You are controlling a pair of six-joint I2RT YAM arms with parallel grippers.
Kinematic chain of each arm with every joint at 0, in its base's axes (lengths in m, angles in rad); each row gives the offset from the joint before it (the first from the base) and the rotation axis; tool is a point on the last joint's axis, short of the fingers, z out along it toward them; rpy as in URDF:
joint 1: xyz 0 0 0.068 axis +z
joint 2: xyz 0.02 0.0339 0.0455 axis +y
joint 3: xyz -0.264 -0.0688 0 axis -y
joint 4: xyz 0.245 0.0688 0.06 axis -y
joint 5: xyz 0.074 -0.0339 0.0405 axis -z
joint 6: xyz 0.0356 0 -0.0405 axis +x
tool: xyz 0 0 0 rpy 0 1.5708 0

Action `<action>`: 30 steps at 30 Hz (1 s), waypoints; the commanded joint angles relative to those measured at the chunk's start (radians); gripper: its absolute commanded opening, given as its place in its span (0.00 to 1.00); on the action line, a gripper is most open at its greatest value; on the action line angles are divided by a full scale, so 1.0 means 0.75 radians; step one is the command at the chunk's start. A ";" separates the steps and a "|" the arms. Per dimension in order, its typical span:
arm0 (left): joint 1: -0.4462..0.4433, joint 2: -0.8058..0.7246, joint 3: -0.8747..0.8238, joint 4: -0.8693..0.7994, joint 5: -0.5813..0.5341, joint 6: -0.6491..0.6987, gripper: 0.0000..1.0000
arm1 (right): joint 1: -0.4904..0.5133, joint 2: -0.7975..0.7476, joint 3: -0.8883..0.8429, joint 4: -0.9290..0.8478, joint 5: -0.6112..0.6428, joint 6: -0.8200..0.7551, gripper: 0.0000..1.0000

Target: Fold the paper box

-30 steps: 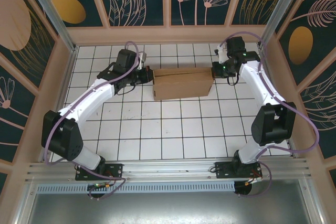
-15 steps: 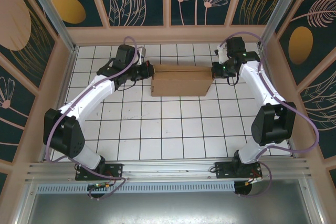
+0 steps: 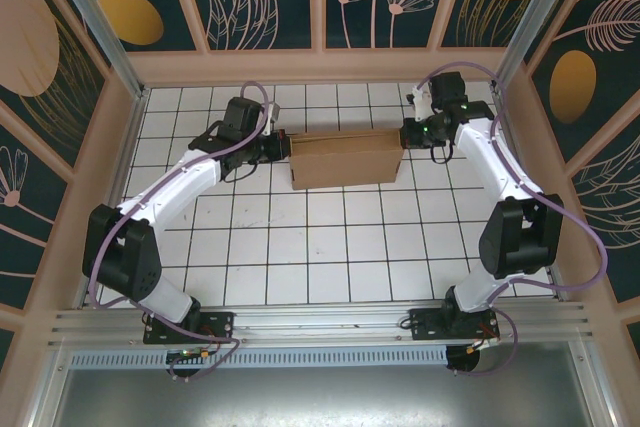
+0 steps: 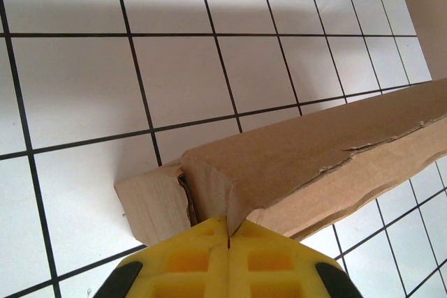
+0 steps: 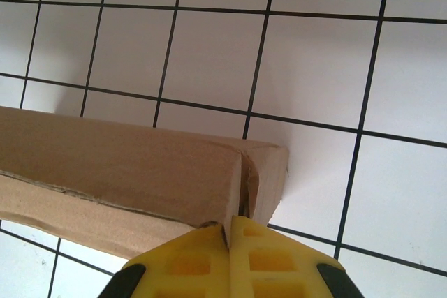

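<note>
The paper box (image 3: 345, 158) is plain brown cardboard, folded into a shallow rectangular shape at the back middle of the tiled floor. My left gripper (image 3: 283, 146) is at its left end, yellow jaws shut on the edge of a cardboard panel (image 4: 230, 193) at that corner. My right gripper (image 3: 407, 136) is at the right end, jaws shut on the corner panel of the box (image 5: 234, 193) there. In both wrist views a side flap stands beside the pinched panel, and the box (image 4: 314, 151) runs away from the gripper (image 4: 228, 232).
The white tiled floor (image 3: 320, 247) is walled by a wooden frame with patterned panels. The back wall (image 3: 320, 67) lies a tile or two behind the box. An aluminium rail (image 3: 320, 332) carries both arm bases at the near edge.
The box has shifted slightly between frames, its front face tilting and settling back. The left arm moved a little with it. Both grippers stay shut on the box ends.
</note>
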 commanded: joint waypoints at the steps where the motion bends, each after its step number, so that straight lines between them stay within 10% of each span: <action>1: -0.012 0.025 -0.076 0.032 0.043 -0.013 0.00 | 0.012 -0.013 -0.091 -0.055 -0.038 -0.003 0.00; 9: -0.013 0.037 -0.125 0.066 0.012 0.003 0.00 | 0.035 -0.081 -0.307 0.101 -0.070 -0.103 0.00; 21: -0.013 -0.143 -0.119 0.209 0.041 -0.052 0.80 | 0.057 -0.110 -0.378 0.198 0.017 -0.102 0.00; 30: -0.006 -0.159 -0.128 0.342 -0.128 -0.295 0.95 | 0.059 -0.105 -0.368 0.202 0.017 -0.102 0.00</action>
